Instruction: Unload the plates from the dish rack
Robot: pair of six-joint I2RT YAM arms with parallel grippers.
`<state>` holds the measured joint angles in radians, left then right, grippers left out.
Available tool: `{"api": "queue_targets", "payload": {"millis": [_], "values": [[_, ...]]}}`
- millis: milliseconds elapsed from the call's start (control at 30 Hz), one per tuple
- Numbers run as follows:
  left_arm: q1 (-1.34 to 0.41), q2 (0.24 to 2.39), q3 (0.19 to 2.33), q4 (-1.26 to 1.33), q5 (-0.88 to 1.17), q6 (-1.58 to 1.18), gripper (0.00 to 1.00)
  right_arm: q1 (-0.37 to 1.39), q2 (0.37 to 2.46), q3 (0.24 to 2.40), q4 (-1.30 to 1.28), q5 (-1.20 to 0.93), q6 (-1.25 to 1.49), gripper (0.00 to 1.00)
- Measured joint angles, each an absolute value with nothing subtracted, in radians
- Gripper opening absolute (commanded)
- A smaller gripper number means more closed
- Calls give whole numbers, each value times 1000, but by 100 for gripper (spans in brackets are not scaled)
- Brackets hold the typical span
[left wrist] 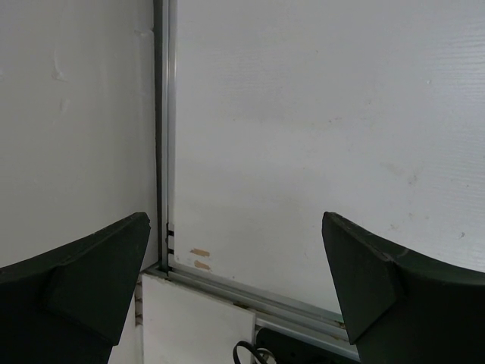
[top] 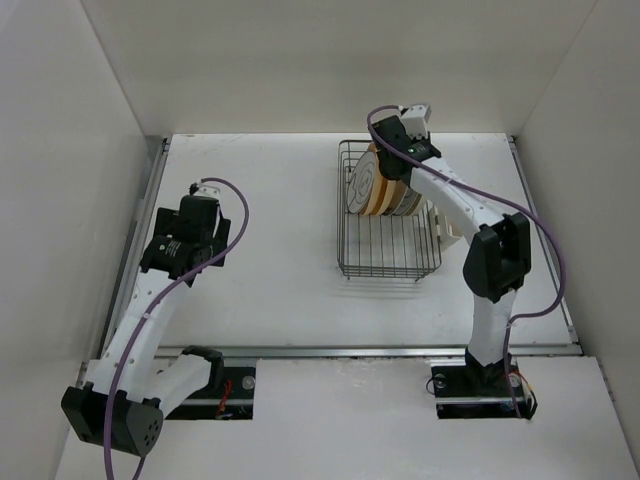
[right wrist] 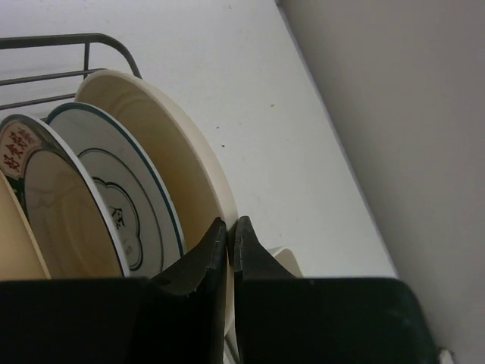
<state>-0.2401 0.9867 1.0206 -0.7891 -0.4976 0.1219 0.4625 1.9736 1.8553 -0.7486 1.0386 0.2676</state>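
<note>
The left end effector [left wrist: 235, 227] hangs over the bare surface [top: 270, 220] near its left edge, fingers wide apart. Farther out, the dish rack [top: 388, 271] holds about six plates [top: 383, 187] upright at its far end; from above they overlap and are hard to count. The right end effector [right wrist: 231, 225] is pinched on the rim of the cream plate [right wrist: 163, 144], hiding the plates' lower halves. Beside it stand the ringed plate [right wrist: 121, 182], the lettered plate [right wrist: 53, 205] and the yellow-orange plate [right wrist: 9, 243], cut off at the frame's edge.
</note>
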Motion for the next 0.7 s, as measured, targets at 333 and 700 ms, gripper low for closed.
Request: {"api": "queue_targets", "payload": {"millis": [333, 700], "values": [[-240, 985, 1021, -781, -494, 129, 96, 497, 1934, 1850, -624, 1203, -5, 0], [-240, 985, 1023, -769, -479, 149, 96, 499, 1778, 1849, -305, 1369, -297, 0]]}}
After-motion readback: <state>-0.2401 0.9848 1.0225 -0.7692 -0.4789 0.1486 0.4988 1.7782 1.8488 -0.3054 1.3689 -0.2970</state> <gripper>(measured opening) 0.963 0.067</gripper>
